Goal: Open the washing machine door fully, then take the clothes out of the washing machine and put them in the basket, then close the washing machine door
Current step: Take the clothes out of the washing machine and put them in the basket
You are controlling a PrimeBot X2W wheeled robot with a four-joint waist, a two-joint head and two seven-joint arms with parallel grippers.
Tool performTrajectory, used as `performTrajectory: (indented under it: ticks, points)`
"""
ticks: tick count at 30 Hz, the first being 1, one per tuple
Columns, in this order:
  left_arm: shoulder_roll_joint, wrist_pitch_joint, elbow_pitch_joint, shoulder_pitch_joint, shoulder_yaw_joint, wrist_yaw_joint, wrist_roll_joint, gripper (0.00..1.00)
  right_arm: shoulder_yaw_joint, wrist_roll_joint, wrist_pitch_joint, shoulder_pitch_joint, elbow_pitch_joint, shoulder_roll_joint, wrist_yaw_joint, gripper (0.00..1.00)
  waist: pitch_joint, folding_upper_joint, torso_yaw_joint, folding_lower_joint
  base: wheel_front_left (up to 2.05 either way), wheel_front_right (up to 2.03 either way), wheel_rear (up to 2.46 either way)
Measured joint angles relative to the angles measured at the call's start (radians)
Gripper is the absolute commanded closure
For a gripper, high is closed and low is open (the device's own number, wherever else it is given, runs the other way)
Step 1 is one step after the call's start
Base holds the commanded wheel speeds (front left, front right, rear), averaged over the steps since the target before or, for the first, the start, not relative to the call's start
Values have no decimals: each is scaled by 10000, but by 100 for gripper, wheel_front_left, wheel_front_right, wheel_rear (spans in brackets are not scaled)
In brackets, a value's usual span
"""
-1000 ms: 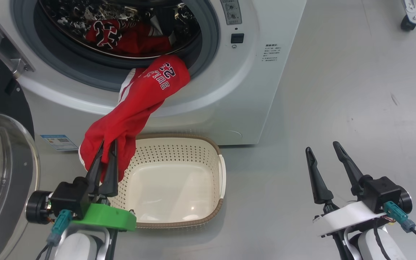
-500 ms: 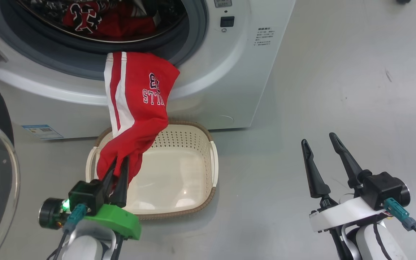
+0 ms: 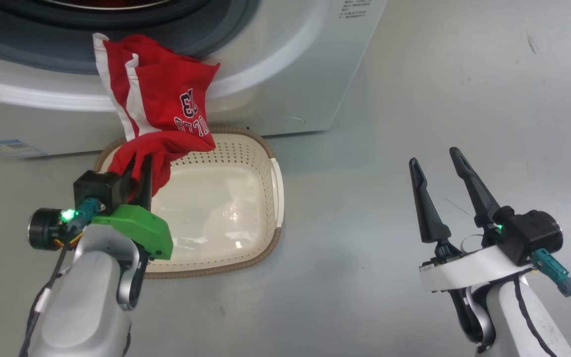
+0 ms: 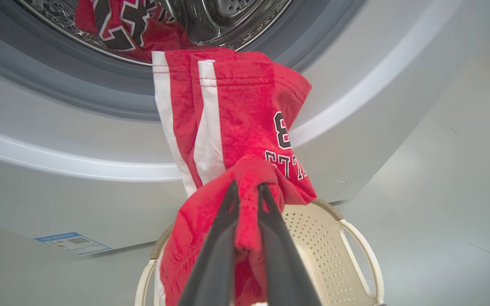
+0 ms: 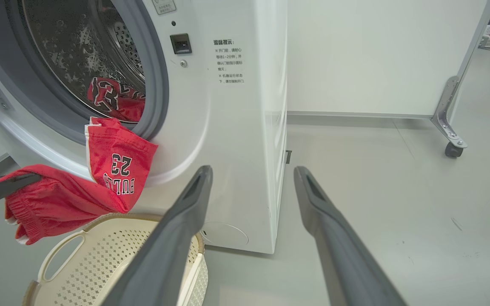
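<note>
Smooth grey floor [image 3: 414, 124] all around, with a bit of sheen, and there's a dark scuff mark [image 3: 533, 43] on it far right in the head view. In the right wrist view, a white partition panel [image 5: 377, 55] stands upright at the back. Its slanted metal leg [image 5: 444, 100] ends in a black caster [image 5: 453, 150] planted on the floor.

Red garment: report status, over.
Left gripper shut on red garment, above basket. Right gripper open, empty. Upper end draped on washing machine opening. Second garment inside.

Red white-striped clothes [image 3: 159, 106], cream brown-rimmed basket [image 3: 216, 258], white washing machine [image 3: 285, 69]
</note>
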Motion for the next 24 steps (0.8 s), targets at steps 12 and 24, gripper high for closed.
performTrajectory:
  ticks: [12, 24]
  points:
    - [291, 504, 1942, -1783, 453, -88, -374, 100, 105, 278, -13, -709, -61, 35, 15, 0, 1415, 0, -691, 1, 0, 0, 0]
    - [244, 495, 3779, -2427, 485, -228, -435, 0, 90, 483, -75, -1133, 395, 73, 90, 0, 2071, 0, -1285, 1, 0, 0, 0]
